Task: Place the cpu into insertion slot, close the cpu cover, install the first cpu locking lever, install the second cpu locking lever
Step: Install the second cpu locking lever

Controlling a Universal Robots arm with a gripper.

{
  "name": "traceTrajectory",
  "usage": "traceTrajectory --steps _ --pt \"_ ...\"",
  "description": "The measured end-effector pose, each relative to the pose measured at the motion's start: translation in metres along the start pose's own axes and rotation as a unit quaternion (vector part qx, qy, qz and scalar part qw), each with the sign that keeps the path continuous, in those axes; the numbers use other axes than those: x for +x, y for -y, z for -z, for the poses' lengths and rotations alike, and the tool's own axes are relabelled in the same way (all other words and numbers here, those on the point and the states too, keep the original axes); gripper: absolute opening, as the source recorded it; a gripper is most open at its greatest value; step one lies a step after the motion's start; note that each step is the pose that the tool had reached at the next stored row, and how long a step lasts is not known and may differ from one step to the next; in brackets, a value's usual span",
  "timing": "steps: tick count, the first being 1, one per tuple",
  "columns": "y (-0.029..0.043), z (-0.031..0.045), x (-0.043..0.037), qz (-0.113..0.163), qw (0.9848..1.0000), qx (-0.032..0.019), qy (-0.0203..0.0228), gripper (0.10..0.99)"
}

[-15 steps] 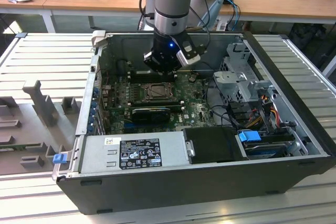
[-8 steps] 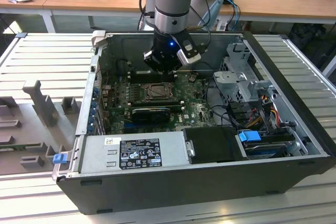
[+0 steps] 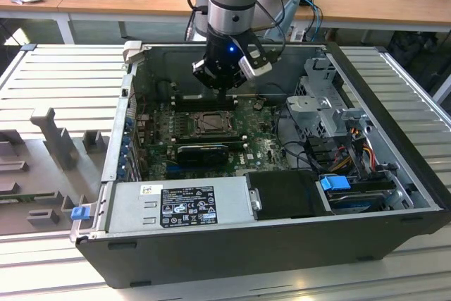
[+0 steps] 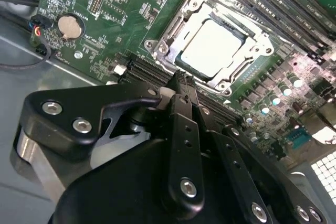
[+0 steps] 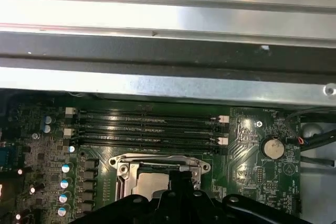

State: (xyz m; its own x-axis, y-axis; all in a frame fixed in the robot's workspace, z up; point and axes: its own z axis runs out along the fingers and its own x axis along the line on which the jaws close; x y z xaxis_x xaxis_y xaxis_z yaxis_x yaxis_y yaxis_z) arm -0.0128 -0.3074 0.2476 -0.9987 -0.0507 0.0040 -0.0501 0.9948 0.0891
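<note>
The cpu [image 4: 214,48] seated in the insertion slot [image 4: 173,59] under the closed cpu cover [image 4: 247,66] in the second wrist view, claw [image 4: 181,85] fingers pressed together, empty, just above the slot's edge, exterior view, claw [image 3: 222,86] over the green motherboard [image 3: 264,147] inside the open computer case [image 3: 394,174], first wrist view, cover [image 5: 157,162] below memory slots [image 5: 147,129].

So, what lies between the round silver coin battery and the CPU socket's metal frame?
Only bare green circuit board with tiny components lies between the coin battery and socket frame, in the second wrist view.
</note>
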Motion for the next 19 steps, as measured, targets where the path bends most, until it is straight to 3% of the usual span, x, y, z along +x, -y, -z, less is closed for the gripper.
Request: traceTrajectory --steps 5,19 --pt "0.0108 0.0010 0.0006 0.000 1.0000 0.0000 0.0000 0.106" --pt "0.0515 0.0040 0.0026 0.000 1.0000 0.0000 0.0000 0.106"
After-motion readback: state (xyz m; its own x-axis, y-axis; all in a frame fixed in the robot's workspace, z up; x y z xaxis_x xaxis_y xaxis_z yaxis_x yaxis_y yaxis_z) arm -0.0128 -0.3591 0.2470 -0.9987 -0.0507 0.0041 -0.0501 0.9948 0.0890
